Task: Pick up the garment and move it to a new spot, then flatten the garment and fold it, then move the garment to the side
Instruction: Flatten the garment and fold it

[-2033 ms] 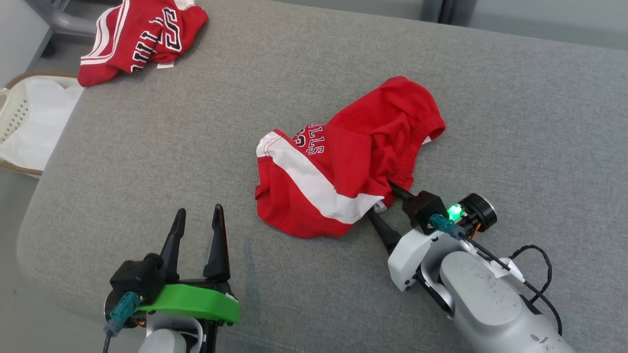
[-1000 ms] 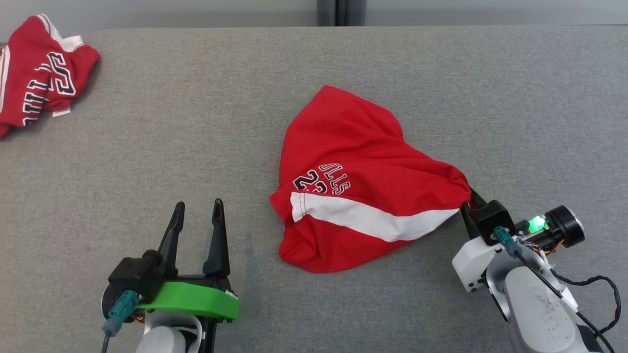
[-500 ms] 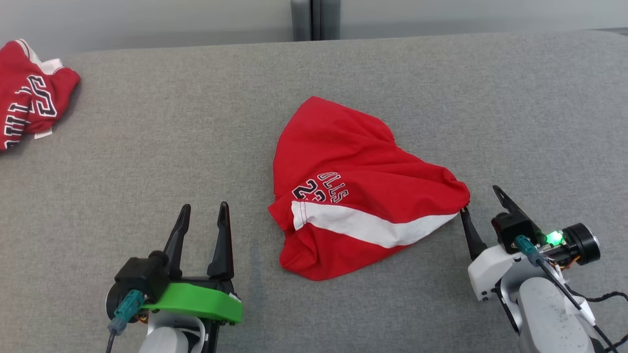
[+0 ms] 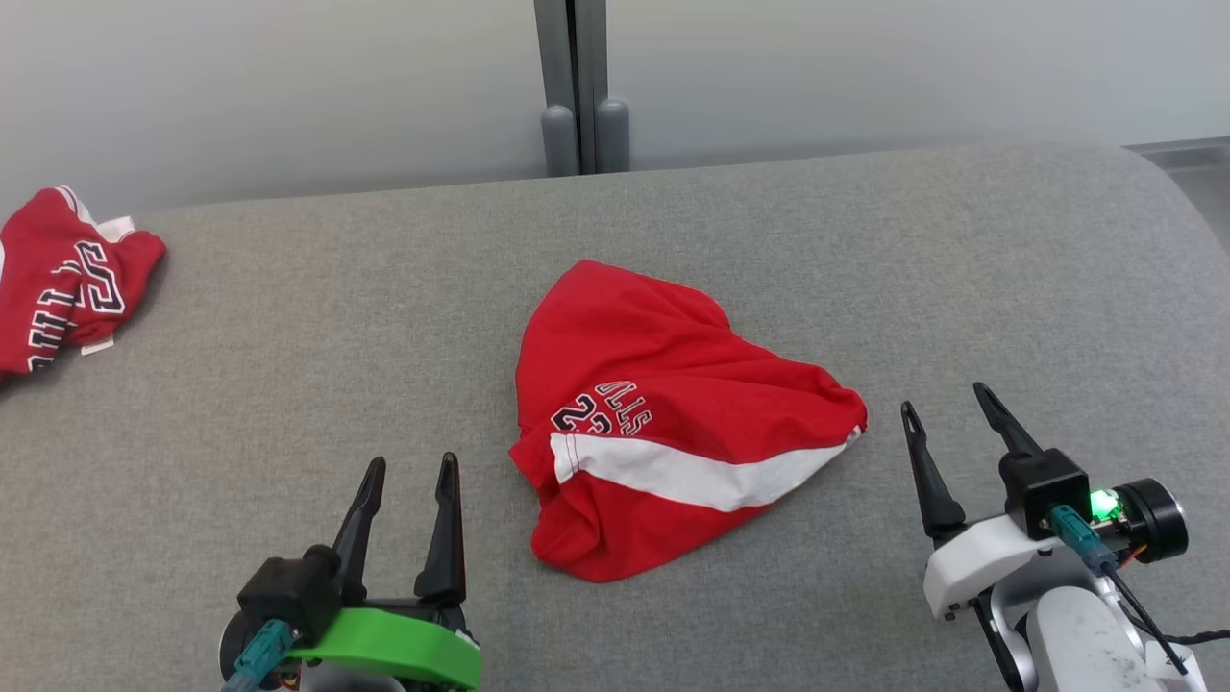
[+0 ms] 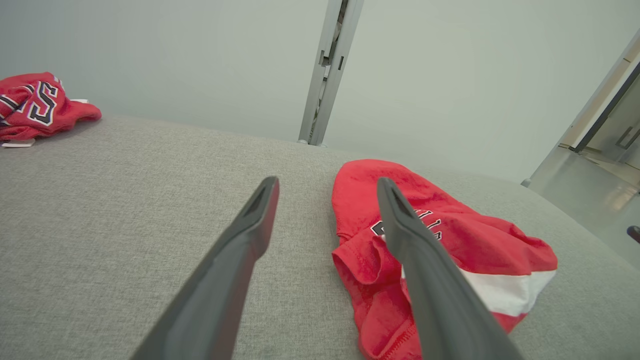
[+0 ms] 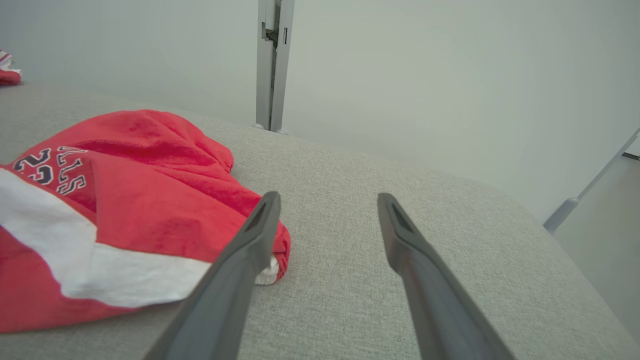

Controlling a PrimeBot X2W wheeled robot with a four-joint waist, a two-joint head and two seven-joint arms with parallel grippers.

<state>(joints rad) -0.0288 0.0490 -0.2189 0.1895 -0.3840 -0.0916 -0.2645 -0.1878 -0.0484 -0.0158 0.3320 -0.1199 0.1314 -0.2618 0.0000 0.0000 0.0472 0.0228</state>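
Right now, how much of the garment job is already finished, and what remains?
Done, it seems: the move. A second ago the right gripper was shut on a corner of the garment; now it is open beside it, not touching. In hand: nothing; the left gripper is open too, apart from the cloth. Left: flattening, since the garment lies bunched on the grey cushion, then folding and moving it aside.

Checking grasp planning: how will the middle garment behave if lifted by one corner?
The garment lies crumpled in soft folds, so it will likely droop limp. Thin cloth, probably light. On the woven grey surface, pushing may bunch it.
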